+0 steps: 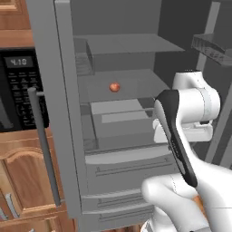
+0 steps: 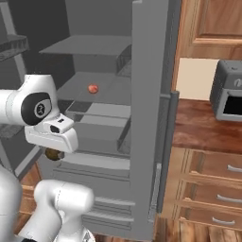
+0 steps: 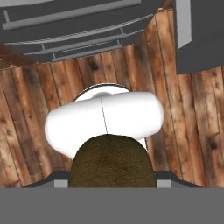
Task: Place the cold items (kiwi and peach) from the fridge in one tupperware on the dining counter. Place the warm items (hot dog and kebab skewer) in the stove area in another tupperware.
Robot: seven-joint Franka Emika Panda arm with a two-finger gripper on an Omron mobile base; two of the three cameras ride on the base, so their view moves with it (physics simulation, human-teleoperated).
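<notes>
In the hand view, the kiwi [image 3: 112, 161] fills the lower centre as a dark brown, rough-textured mound; its lower part is cut off at the bottom, and the finger tips show on either side, pressed against it, so you cannot see the contact faces directly. In the right base view, the same kiwi [image 2: 53, 154] appears only as a small brown sliver just under the white hand, with the gripper [image 2: 53, 152] itself mostly hidden behind the hand housing; read the jaws as held partway apart and closed on the fruit. In the left base view, the white hand housing shows below the wrist, but the fingers and kiwi are hidden. The peach [image 1: 114, 87] sits on a middle shelf of the open fridge [image 1: 68, 136], well inside and far from the hand; the right base view confirms it [image 2: 93, 88] on the same shelf. Below the kiwi, the hand view shows a wooden plank floor [image 3: 26, 109] and the fridge's lower drawer fronts at the top edge. A black microwave [image 1: 20, 90] is cut off at the left of the left base view, and a grey toaster oven [image 2: 229, 94] stands on the counter at the far right of the right base view.
</notes>
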